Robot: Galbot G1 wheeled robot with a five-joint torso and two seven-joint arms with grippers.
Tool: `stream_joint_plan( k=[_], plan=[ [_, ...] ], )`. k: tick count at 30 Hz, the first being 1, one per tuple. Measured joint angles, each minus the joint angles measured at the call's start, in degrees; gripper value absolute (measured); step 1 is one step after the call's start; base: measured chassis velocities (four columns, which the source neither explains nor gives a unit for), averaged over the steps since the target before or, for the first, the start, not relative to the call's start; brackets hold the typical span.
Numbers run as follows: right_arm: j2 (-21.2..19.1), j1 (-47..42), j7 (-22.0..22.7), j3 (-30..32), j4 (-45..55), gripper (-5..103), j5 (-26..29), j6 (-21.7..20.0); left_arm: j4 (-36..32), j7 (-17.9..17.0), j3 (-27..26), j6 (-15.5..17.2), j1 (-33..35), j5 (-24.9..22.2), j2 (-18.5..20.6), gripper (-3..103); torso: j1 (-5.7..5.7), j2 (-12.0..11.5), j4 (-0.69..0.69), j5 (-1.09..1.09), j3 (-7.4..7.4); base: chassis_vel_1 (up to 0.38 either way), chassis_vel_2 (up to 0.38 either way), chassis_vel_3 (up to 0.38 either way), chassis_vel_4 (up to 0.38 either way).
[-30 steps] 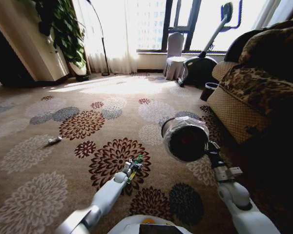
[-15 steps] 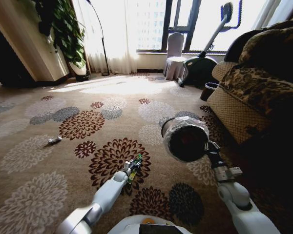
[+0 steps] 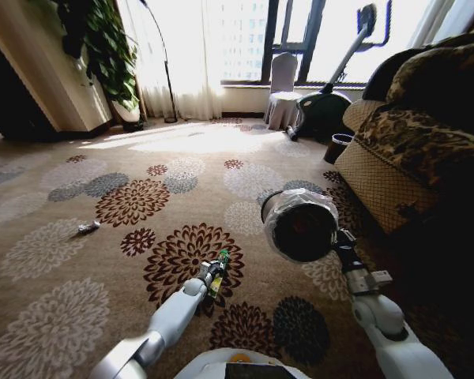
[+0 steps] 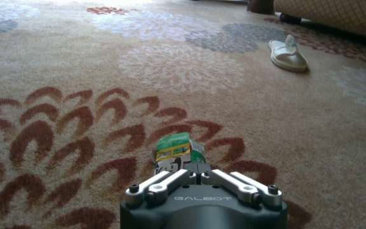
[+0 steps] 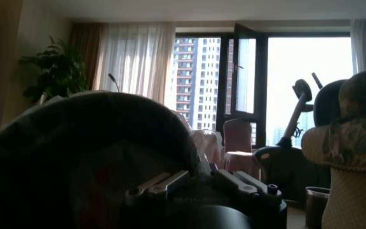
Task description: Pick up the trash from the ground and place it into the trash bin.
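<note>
My left gripper [image 3: 217, 269] hangs low over the flowered carpet, shut on a green wrapper [image 3: 222, 257]. In the left wrist view the wrapper [image 4: 175, 147] sticks out from between the closed fingers of that gripper [image 4: 192, 171], just above a red flower pattern. My right gripper [image 3: 339, 239] holds the trash bin [image 3: 301, 226], a black bucket with a shiny clear liner, tipped so its mouth faces me, to the right of the left gripper. In the right wrist view the dark bin [image 5: 87, 152] looms in front of the right gripper [image 5: 199, 180]. A small piece of litter [image 3: 88, 227] lies on the carpet at the left.
A patterned sofa [image 3: 415, 150] runs along the right. A dark pot [image 3: 337, 147], an exercise bike [image 3: 324, 110] and a covered chair [image 3: 283, 95] stand by the window. A plant [image 3: 103, 47] is at the back left. A white slipper [image 4: 288, 53] lies near the sofa.
</note>
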Motion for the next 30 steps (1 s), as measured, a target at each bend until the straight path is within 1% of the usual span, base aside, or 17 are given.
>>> stream_joint_plan(
  k=[6, 8, 9, 10, 12, 13, 14, 15, 16, 17, 19, 21, 22, 25, 27, 28, 30],
  plan=[
    [0.0, 0.0, 0.0, 0.0, 0.0, 0, 0.0, 0.0, -3.17, -0.81, 0.38, -0.15, 1.88, 0.09, 0.76, -2, 0.0, 0.0, 0.0, 0.0, 0.0, 0.0, 0.0, 0.0, 0.0],
    [0.0, 0.0, 0.0, 0.0, 0.0, 0, 0.0, 0.0, -5.82, -1.74, 0.74, 0.28, 3.06, 0.03, 1.23, 8, 0.0, 0.0, 0.0, 0.0, 0.0, 0.0, 0.0, 0.0, 0.0],
    [0.0, 0.0, 0.0, 0.0, 0.0, 0, 0.0, 0.0, -5.82, -1.74, 0.74, 0.28, 3.06, 0.03, 1.23, 8, 0.0, 0.0, 0.0, 0.0, 0.0, 0.0, 0.0, 0.0, 0.0],
    [0.0, 0.0, 0.0, 0.0, 0.0, 0, 0.0, 0.0, -6.58, -2.28, 0.89, 0.44, 3.37, 0.02, 1.3, 14, 0.0, 0.0, 0.0, 0.0, 0.0, 0.0, 0.0, 0.0, 0.0],
    [0.0, 0.0, 0.0, 0.0, 0.0, 0, 0.0, 0.0, -7.54, -5.61, 1.46, 0.58, 3.72, 0.14, 1.11, 24, 0.0, 0.0, 0.0, 0.0, 0.0, 0.0, 0.0, 0.0, 0.0],
    [0.0, 0.0, 0.0, 0.0, 0.0, 0, 0.0, 0.0, -7.55, -6.32, 1.56, 0.58, 3.72, 0.17, 0.98, 30, 0.0, 0.0, 0.0, 0.01, 0.0, 0.0, 0.0, 0.0, 0.0],
    [0.0, 0.0, 0.0, 0.0, 0.0, 0, 0.0, 0.0, -7.55, -6.32, 1.56, 0.58, 3.72, 0.17, 0.98, 30, 0.0, 0.0, 0.0, 0.01, 0.0, 0.0, 0.0, 0.0, 0.0],
    [0.0, 0.0, 0.0, 0.0, 0.0, 0, 0.0, 0.0, -7.56, -7.34, 1.73, 0.58, 3.69, 0.27, 0.61, 35, 0.0, 0.0, 0.0, 0.0, 0.0, 0.0, 0.0, 0.0, 0.0],
    [0.0, 0.0, 0.0, 0.0, 0.0, 0, 0.0, 0.0, -7.55, -7.71, 1.84, 0.58, 3.63, 0.41, 0.39, 35, 0.0, 0.0, 0.0, -0.01, 0.0, 0.0, 0.0, 0.0, 0.0],
    [0.0, 0.0, 0.0, 0.0, 0.0, 0, 0.0, 0.0, -7.34, -8.0, 2.01, 0.58, 3.46, 0.6, 0.13, 46, 0.0, 0.0, 0.0, 0.0, 0.0, 0.0, 0.0, 0.0, 0.0],
    [0.0, 0.0, 0.0, 0.0, 0.0, 0, 0.0, 0.0, -7.14, -8.08, 2.08, 0.58, 3.34, 0.67, 0.0, 46, 0.0, 0.0, 0.0, 0.0, 0.0, 0.0, 0.0, 0.0, 0.0],
    [0.0, 0.0, 0.0, 0.0, 0.0, 0, 0.0, 0.0, -5.88, -8.2, 2.24, 0.58, 2.74, 0.91, -0.74, 57, 0.0, 0.0, 0.0, 0.0, 0.0, 0.0, 0.0, 0.0, 0.0],
    [0.0, 0.0, 0.0, 0.0, 0.0, 0, 0.0, 0.0, -5.88, -8.2, 2.24, 0.58, 2.74, 0.91, -0.74, 57, 0.0, 0.0, 0.0, 0.0, 0.0, 0.0, 0.0, 0.0, 0.0],
    [0.0, 0.0, 0.0, 0.0, 0.0, 0, 0.0, 0.0, -3.18, -8.59, 2.24, 0.52, 1.24, 1.16, -2.04, 74, 0.0, 0.0, 0.0, 0.0, 0.0, 0.0, 0.0, 0.0, 0.0],
    [0.0, 0.0, 0.0, 0.0, 0.0, 0, 0.0, 0.0, -2.67, -8.78, 2.25, 0.45, 0.96, 1.17, -2.25, 74, 0.0, 0.0, 0.0, 0.0, 0.0, 0.0, 0.0, 0.0, 0.0],
    [0.0, 0.0, 0.0, 0.0, 0.0, 0, 0.0, 0.0, -1.47, -9.14, 2.24, 0.19, 0.27, 1.23, -2.78, 84, 0.0, -0.01, 0.0, 0.01, 0.0, 0.0, 0.0, 0.0, 0.0],
    [0.0, 0.0, 0.0, 0.0, 0.0, 0, 0.0, 0.0, -0.84, -9.26, 2.16, 0.07, -0.15, 1.26, -3.15, 84, 0.0, 0.0, 0.0, 0.01, 0.0, 0.0, 0.0, 0.0, 0.0]
  ],
)
